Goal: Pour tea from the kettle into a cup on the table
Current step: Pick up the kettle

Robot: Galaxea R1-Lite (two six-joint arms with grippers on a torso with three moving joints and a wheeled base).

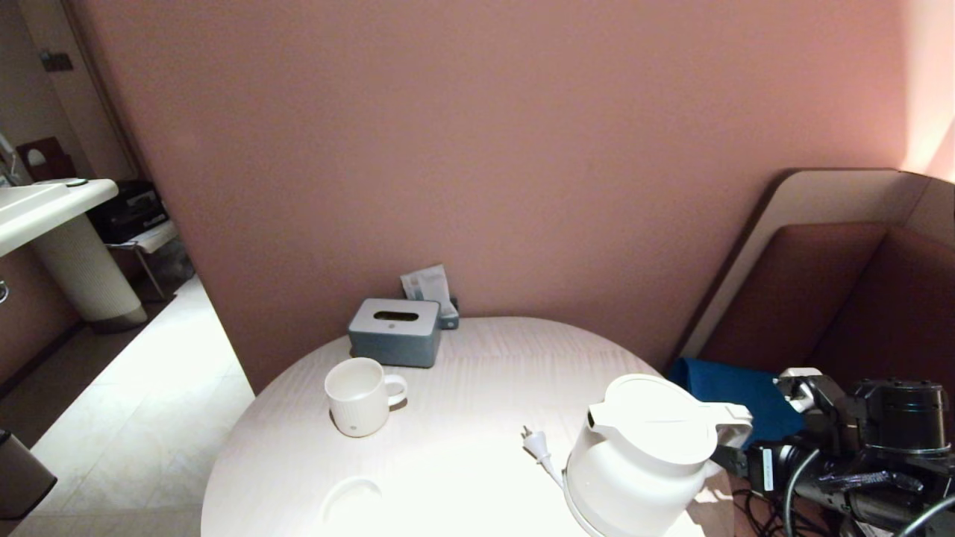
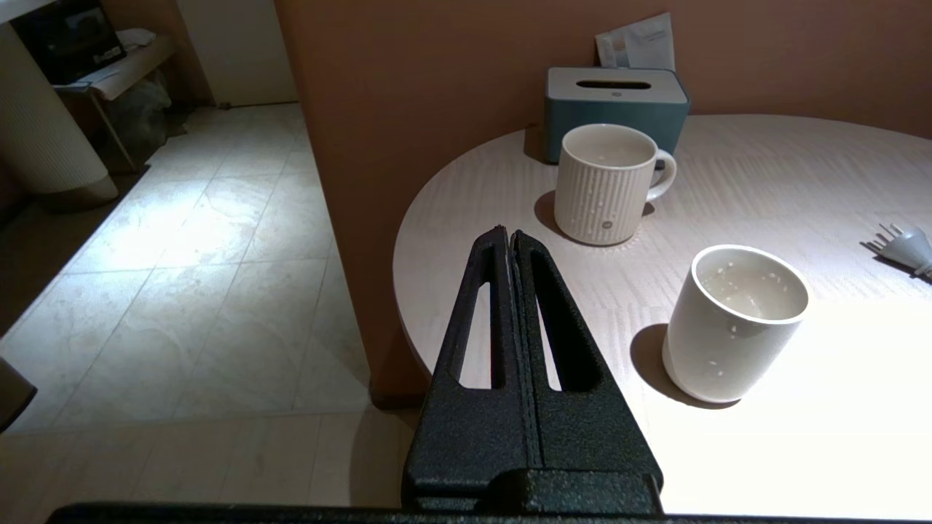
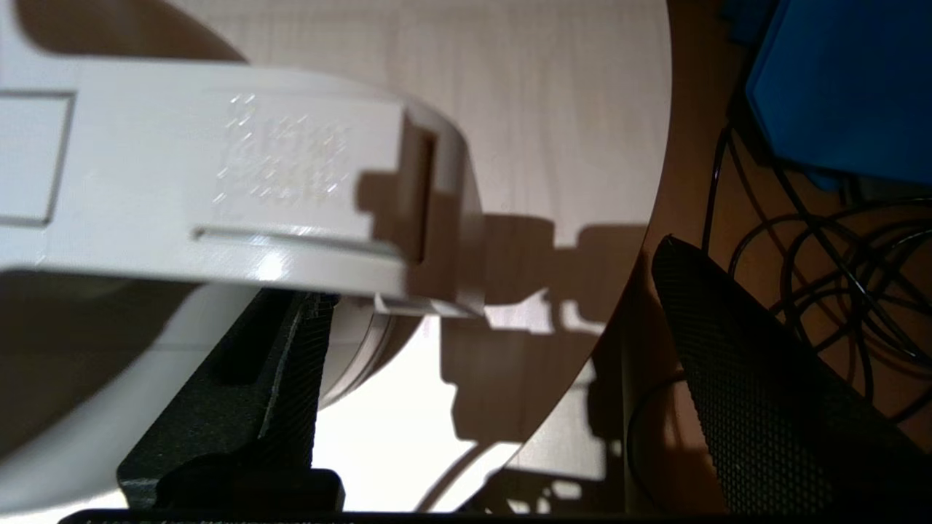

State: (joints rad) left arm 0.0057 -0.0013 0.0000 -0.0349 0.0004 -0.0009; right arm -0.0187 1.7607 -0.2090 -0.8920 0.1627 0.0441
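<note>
Off the table's (image 2: 728,145) left edge, the left gripper (image 2: 510,236) hangs with its two black fingers pressed together, holding nothing. Just ahead of its tips and a little to the right stands the cup (image 2: 735,324), one plain white tumbler, upright, with droplets on its inner wall. Farther ahead of the same tips is one ribbed white mug (image 2: 608,182), handle turned right, and behind that one grey-blue tissue box (image 2: 615,98) near the wall. One white plug (image 1: 534,442) lies on the tabletop between the cup and the kettle.

On the right side, one kettle (image 1: 642,459) stands upright near the table's right rim, lid down, spout facing left, handle (image 3: 291,167) toward the right gripper (image 3: 495,364). That gripper's fingers are spread apart: one finger (image 3: 284,378) sits under the handle, inside its loop and beside the kettle's body, while the other hangs outside, off the table's rim. The handle lies between them, not yet clamped. One blue cloth (image 1: 735,395) lies beyond the rim, beside the gripper.
</note>
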